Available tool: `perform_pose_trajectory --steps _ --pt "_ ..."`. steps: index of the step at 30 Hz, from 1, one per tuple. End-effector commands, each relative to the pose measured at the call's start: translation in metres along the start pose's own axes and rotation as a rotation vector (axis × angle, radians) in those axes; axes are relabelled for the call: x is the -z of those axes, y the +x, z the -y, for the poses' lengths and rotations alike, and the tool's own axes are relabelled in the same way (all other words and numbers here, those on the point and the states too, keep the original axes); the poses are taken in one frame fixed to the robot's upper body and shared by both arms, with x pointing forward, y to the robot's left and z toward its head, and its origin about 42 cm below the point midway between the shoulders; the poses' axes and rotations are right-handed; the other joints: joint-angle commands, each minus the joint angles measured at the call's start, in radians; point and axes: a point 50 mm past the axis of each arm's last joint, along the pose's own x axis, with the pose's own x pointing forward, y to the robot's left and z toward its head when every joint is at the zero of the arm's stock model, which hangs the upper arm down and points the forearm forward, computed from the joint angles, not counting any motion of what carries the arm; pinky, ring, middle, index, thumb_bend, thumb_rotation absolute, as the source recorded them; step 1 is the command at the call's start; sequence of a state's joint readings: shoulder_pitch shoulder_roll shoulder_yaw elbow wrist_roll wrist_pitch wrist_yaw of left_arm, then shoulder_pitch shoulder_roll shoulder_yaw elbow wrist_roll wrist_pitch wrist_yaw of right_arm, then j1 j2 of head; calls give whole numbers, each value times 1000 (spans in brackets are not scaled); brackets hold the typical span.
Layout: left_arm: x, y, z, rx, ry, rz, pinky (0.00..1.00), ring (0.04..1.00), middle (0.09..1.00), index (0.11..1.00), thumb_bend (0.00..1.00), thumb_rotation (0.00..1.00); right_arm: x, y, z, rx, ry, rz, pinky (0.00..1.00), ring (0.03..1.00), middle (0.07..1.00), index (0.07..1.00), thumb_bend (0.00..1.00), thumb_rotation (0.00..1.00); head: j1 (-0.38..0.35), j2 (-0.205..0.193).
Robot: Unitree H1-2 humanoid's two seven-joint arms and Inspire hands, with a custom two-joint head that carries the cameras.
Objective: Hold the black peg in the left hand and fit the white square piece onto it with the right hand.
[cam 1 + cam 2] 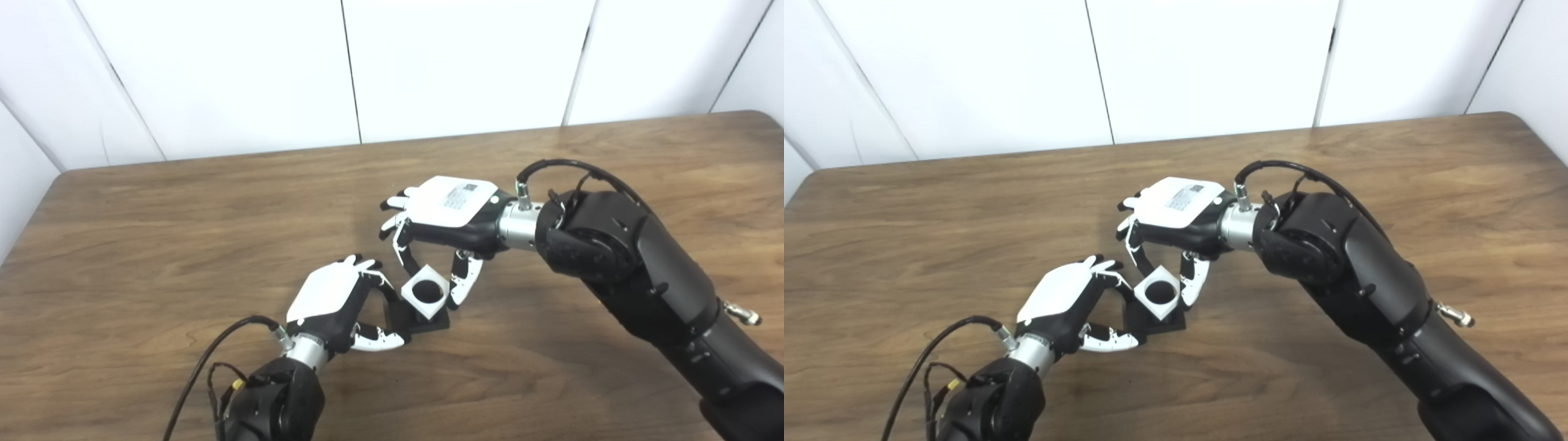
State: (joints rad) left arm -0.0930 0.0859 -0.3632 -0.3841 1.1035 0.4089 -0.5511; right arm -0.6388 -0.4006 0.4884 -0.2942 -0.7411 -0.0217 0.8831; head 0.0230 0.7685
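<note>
The white square piece (427, 294) with a round hole sits pinched between the thumb and fingers of my right hand (450, 214), which reaches in from the right and hangs over it. Under the piece is the black peg part (422, 321), its dark base resting on the wooden table (184, 245); the peg itself shows as black inside the hole. My left hand (334, 300) is wrapped around the black base from the left, thumb along its front edge. The two hands almost touch over the piece.
White wall panels (367, 67) stand behind the table's far edge. A black cable (208, 355) loops off my left wrist near the front edge. My bulky right forearm (643, 275) crosses the table's right side.
</note>
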Motion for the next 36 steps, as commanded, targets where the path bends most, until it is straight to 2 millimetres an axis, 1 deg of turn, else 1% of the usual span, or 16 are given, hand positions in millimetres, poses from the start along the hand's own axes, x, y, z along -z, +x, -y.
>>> perform_pose_trajectory --steps 1,4,7,11,14,20,26,34,35,36 --pt "-1 0 -7 -38 13 11 1000 1000 923 586 575 277 -1 2 19 65 -47 12 1000 991 867 491 525 145 -4 2" --pt "-1 0 -7 -35 12 9 1000 1000 925 572 572 276 -2 5 18 65 -41 13 1000 992 867 491 525 144 -4 2" --pt "-1 0 -7 -33 12 7 1000 1000 925 588 572 268 -2 6 19 66 -42 11 1000 992 867 491 525 143 -5 0" --pt "-2 -1 -7 -35 10 6 1000 1000 926 583 573 262 0 7 19 68 -43 10 1000 993 868 491 525 142 -5 0" --pt "-2 -1 -6 -31 11 6 1000 1000 927 608 574 266 1 8 18 69 -41 6 1000 993 866 491 525 142 -7 2" --pt "-5 -1 -5 -27 -1 4 1000 1000 924 605 579 256 4 8 17 62 -35 -2 1000 997 865 491 526 143 -2 3" --pt "-2 -1 -6 -36 3 5 1000 1000 924 567 571 273 6 8 16 53 -38 -5 1000 989 859 491 525 144 -6 4" --pt "-3 -2 -7 -36 3 7 1000 1000 927 587 568 270 9 2 10 35 -27 -17 1000 988 860 492 525 146 -6 8" --pt "-3 -2 -7 -36 2 7 1000 1000 927 592 567 271 9 2 9 33 -25 -19 1000 986 859 565 788 176 -6 8" --pt "-3 -2 -7 -35 5 7 1000 1000 927 594 567 272 10 1 8 31 -24 -20 1000 985 859 589 878 186 -6 8"
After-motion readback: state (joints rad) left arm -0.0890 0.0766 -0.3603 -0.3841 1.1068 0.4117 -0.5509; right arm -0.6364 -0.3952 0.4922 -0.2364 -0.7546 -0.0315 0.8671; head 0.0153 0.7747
